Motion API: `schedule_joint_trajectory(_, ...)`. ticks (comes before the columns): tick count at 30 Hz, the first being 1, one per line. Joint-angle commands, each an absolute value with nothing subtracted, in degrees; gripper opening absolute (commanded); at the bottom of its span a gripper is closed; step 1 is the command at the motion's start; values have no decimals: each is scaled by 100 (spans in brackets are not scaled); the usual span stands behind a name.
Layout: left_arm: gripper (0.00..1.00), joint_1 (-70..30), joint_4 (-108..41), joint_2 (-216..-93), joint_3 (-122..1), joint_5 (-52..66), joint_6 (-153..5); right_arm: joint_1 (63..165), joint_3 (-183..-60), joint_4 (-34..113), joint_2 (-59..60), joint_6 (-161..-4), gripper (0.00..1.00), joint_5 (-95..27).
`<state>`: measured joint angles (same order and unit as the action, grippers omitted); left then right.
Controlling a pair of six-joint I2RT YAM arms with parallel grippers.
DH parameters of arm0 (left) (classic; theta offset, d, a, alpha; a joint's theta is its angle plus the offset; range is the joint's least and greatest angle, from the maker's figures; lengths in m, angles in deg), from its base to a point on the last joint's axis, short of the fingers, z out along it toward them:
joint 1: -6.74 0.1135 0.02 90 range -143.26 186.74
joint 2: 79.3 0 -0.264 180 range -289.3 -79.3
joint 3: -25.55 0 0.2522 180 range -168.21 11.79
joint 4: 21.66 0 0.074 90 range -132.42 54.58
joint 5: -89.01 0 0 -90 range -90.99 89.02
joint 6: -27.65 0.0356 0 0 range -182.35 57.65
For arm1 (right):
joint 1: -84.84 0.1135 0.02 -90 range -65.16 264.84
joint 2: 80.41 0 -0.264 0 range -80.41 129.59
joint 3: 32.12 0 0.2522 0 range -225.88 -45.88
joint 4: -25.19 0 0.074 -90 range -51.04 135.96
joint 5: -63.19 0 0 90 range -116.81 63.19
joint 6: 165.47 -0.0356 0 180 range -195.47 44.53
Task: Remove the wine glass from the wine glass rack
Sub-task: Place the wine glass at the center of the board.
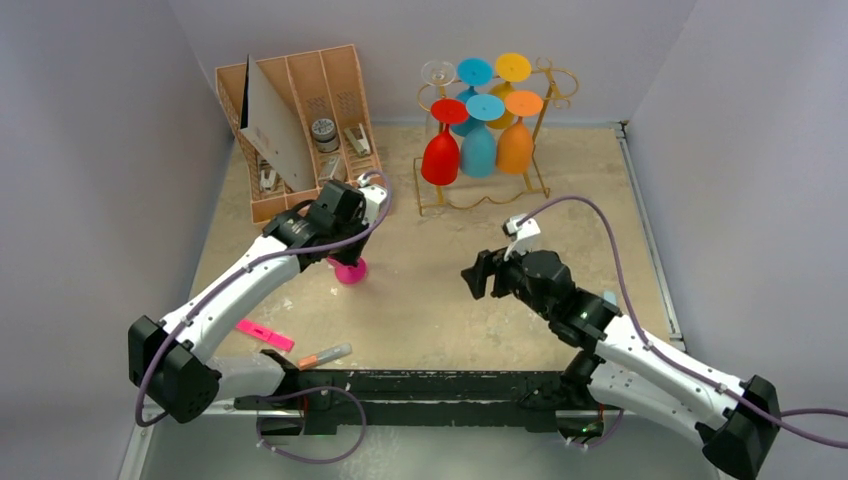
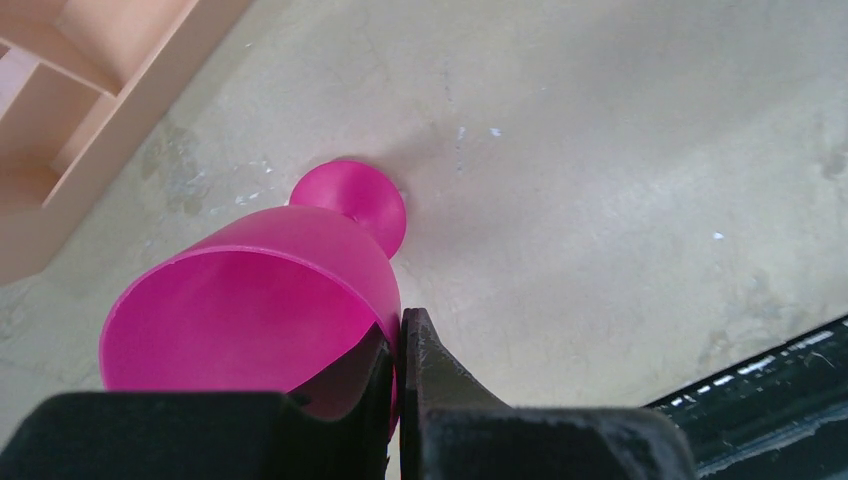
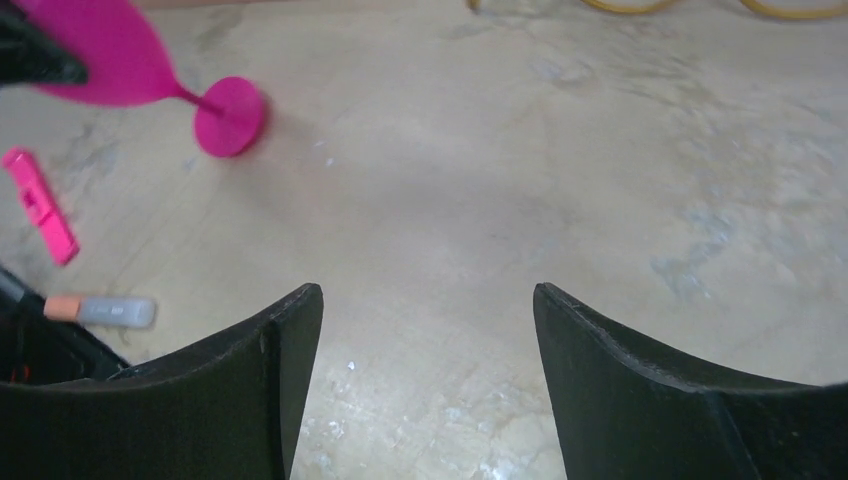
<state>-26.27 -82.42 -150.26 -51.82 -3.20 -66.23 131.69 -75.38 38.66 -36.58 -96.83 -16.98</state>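
My left gripper is shut on the rim of a pink wine glass. One finger is inside the bowl and one outside. The glass tilts, with its round foot on or just above the table. In the top view the left gripper hides the bowl and only the pink foot shows. The gold wire wine glass rack stands at the back with red, blue, orange, yellow and clear glasses hanging upside down. My right gripper is open and empty over mid table, also seen in the right wrist view.
A tan slotted desk organiser stands at the back left, close to the left gripper. A pink marker and a grey tube with an orange cap lie near the front left. A black bar runs along the near edge.
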Motion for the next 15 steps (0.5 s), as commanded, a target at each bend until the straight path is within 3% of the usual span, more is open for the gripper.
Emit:
schedule_joint_trajectory(1, 0, -2609, -8050, -15157, -5103, -898, -6832, 13169, -8623, 5469, -3372, -10862, 79, -471)
schedule_joint_trajectory(5, 0, -2609, -7921, -15203, -5006, -875, -6971, 13168, -9329, 6205, -3243, -11342, 81, -472)
schedule_joint_trajectory(6, 0, -2605, -7905, -15243, -5088, -814, -6980, 13164, -9420, 6250, -3227, -11289, 86, -467)
schedule_joint_trajectory(15, 0, -2607, -7870, -15939, -5870, -937, -6878, 13169, -10686, 6821, -3054, -10749, 94, 1014)
